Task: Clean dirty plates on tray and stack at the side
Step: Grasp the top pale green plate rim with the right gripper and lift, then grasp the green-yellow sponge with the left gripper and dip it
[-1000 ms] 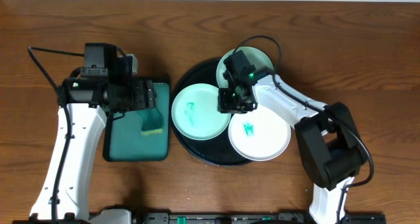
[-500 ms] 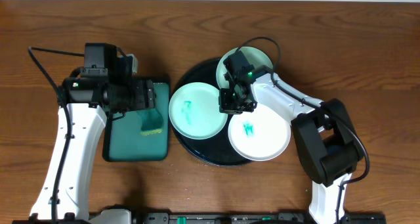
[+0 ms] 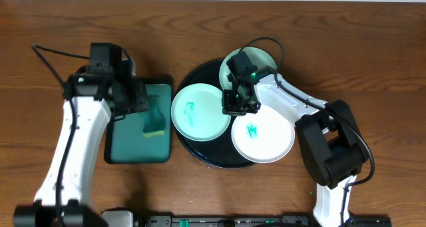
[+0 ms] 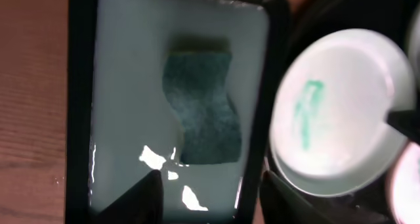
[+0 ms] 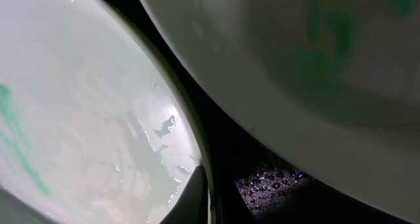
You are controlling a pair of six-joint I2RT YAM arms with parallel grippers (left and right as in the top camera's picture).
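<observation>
Tabletop [image 3: 373,40] of brown wood fills the overhead view. At its centre we see the black tray [image 3: 203,75], round and glossy, with the teal tray [image 3: 133,147] just beside it on the left.

Three plates sit on the black tray. A mint plate [image 3: 200,114] lies left of centre and overhangs the tray's left rim. The white plate [image 3: 266,137] lies at lower right, reaching past the rim. A second mint plate [image 3: 263,57] lies at the top, partly under the right arm [image 3: 293,107].

In the teal tray we find a sponge [image 3: 154,122] lying near its right edge.

The right pincer [image 3: 238,107] is down in the gap where the plates meet, at the right rim of the left mint plate, with the white plate just below and to the right of it. Its jaws are pressed together. We cannot tell whether the rim is caught between them.

The left pincer [image 4: 210,201] hangs over the teal tray with its fingers [image 4: 147,198] spread and nothing between them. The mint plate is off to its right in the wrist view.

Teal smears [image 3: 192,112] mark the left mint plate and the white one.
</observation>
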